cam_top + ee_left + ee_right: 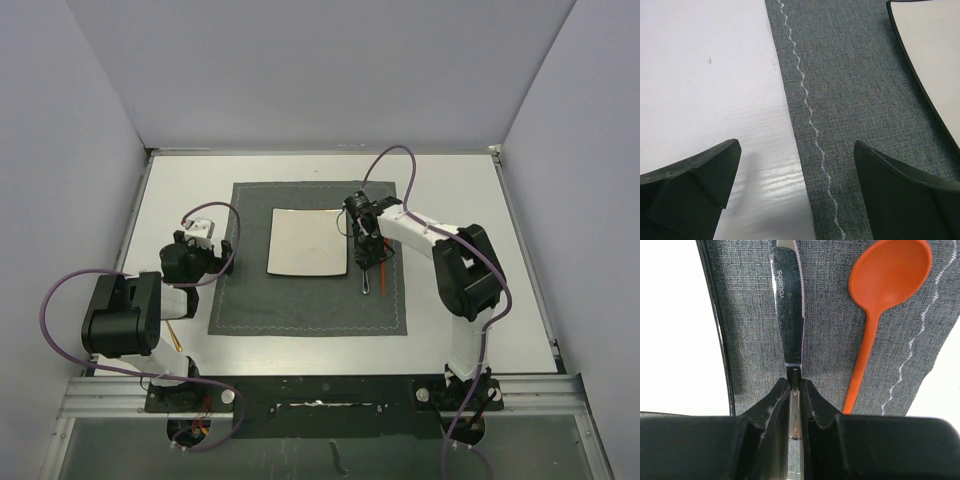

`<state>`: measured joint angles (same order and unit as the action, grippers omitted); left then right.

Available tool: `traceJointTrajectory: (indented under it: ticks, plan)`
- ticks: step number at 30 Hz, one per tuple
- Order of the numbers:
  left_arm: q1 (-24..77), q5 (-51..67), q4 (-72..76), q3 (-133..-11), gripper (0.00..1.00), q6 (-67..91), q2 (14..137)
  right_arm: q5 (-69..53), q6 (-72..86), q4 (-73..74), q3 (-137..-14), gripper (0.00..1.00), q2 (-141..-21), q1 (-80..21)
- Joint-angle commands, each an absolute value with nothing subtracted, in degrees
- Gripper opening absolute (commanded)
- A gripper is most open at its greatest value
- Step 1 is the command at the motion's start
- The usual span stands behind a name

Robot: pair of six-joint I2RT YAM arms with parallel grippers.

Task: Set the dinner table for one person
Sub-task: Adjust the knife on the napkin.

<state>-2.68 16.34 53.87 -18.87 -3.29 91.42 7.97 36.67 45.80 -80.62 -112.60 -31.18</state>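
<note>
Pale grey walls box in a flat white bench [180, 190] with a black metal front rail, which fills the floor of the enclosure under both arms. At far left a thin yellowish stick [175, 336] lies on the bare surface beside the left arm. The left gripper [796, 147] hovers over the left hem of the placemat [310, 305], its jaws spread as wide as they go and holding nothing.

The placemat is dark grey woven cloth with a wavy white stitch line near its border, and it lies flat in the middle of the bench. On it sits a square plate [308, 242], glossy and off-white with a thin dark rim and softly bowed sides.

Just right of the plate, the right gripper [796, 385] has its jaws pinched nearly shut on the handle of a polished steel table knife [790, 315]. The blade points away along the plate's edge, with its serrated side facing the spoon [890, 280]. That spoon is a matte orange-red piece with a round bowl and a slim tapering stem, lying on the cloth just beside the knife.

The step in hand looks to be laying the knife between plate and spoon; whether it already rests on the cloth is hard to tell from this angle. The next move calls for easing the jaws apart and lifting straight up, so the knife stays parallel and clear of the plate.
</note>
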Motion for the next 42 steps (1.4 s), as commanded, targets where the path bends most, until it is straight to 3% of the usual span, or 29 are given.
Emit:
traceJointTrajectory:
  ticks: [1,42]
  plan:
    - [-2.8,16.9,58.4,-18.8,0.98,-3.1,91.9,9.7,37.4,46.0,-80.8,0.0,-108.6,-31.3]
    - [-2.8,16.9,58.4,-18.8,0.98,-3.1,91.9,8.7,38.8,45.1,-80.2,0.0,-111.2,-29.8]
